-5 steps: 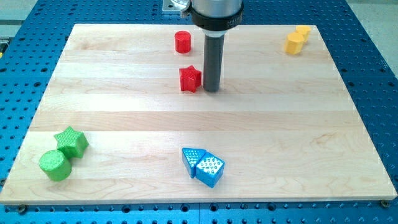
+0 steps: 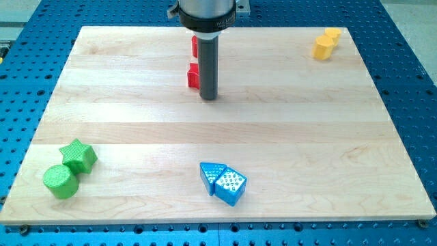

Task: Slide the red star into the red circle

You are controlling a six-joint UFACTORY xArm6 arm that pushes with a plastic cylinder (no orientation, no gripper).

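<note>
My tip touches the red star near the tabletop top edge; there is no claw. A push off-centre could slip the star past the red circle.

The pale wooden tabletop carries a red star and red circle near twelve o'clock, yellow blocks at two, blue blocks at six, and a green star touching a green cylinder at eight.

A: What lies at the view's bottom left of the bench?
B: A green star touching a green cylinder.
A: And elsewhere?
B: Two blue blocks together at bottom centre; yellow blocks at top right.
</note>
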